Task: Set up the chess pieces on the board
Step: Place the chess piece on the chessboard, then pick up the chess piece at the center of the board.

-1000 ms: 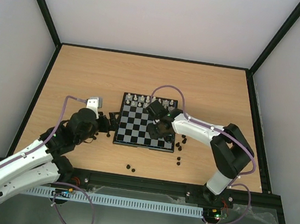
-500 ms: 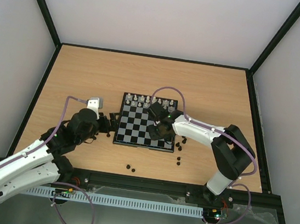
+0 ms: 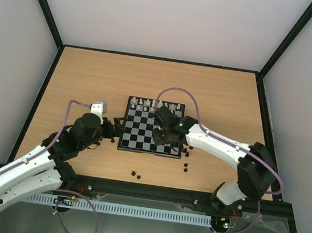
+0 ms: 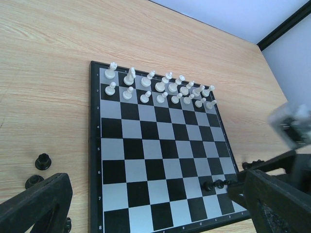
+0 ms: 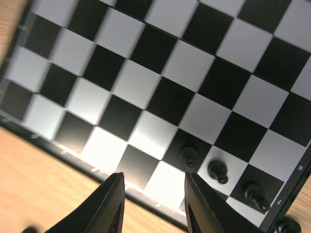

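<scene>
The board point(image 3: 143, 127) lies mid-table, with white chess pieces point(image 3: 153, 104) filling its two far rows. They also show in the left wrist view point(image 4: 160, 87). Three black pawns point(image 5: 217, 171) stand in a row at the board's near right corner, also seen in the left wrist view point(image 4: 219, 184). My right gripper point(image 3: 164, 133) hovers over that part of the board, open and empty point(image 5: 153, 182), just left of the pawns. My left gripper point(image 3: 112, 128) sits at the board's left edge, open and empty point(image 4: 155, 194).
Loose black pieces lie on the wood: two near the front point(image 3: 135, 174), several right of the board point(image 3: 187, 157), and some left of it point(image 4: 43, 161). One lies beside the board corner point(image 5: 287, 225). A black frame edges the table point(image 3: 43, 101).
The right arm's elbow has swung right and toward the near edge, while its gripper stays over the board's near right part. The left arm has not moved.
</scene>
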You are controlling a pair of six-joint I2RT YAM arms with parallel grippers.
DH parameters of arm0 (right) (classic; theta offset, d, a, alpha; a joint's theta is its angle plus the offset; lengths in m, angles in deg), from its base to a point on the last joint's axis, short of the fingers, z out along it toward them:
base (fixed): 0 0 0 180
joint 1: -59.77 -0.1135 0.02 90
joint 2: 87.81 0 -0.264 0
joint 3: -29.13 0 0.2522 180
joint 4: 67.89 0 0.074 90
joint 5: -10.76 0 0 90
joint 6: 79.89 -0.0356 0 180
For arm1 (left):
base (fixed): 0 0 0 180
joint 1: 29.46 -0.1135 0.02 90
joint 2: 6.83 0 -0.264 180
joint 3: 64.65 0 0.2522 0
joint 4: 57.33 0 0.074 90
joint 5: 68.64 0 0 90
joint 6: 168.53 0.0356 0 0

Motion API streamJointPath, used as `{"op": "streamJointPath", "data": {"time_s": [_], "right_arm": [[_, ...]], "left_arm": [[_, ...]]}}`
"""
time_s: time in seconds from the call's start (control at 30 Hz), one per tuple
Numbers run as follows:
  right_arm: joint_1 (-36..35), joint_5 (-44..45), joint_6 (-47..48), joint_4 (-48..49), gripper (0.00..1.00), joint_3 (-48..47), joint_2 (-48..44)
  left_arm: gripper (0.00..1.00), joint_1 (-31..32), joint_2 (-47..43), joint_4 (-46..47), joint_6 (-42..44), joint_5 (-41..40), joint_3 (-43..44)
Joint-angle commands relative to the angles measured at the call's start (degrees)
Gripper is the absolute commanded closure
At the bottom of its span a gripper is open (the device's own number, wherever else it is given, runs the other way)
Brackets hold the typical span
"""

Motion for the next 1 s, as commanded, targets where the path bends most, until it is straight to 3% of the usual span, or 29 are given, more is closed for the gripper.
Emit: {"op": "streamJointPath", "data": {"time_s": [0.0,0.4,0.67,0.97], "right_arm": [[-3.18,-1.22,-1.1,-3.58,0.65,-0.95,-5.79],[-20.2,-1.02,-5.16,1.99,0.65,9.68,-13.73],[-28.71,2.92,-6.43,2.73,0.64,8.59,-4.29],[-30.14,1.4,-7.06,6.23,0.65,6.67,2.16]], "left_arm": [[0.01,-0.29,-0.7,-0.96,-0.42,-0.97,0.81],[0.0,-0.24,-4.49,-4.33,-1.1,-2.31,1.27],[0.01,-0.27,-5.25,-5.27,-1.53,-1.87,0.98],[0.0,-0.24,-8.64,-7.61,-1.74,-2.19,0.61]]}}
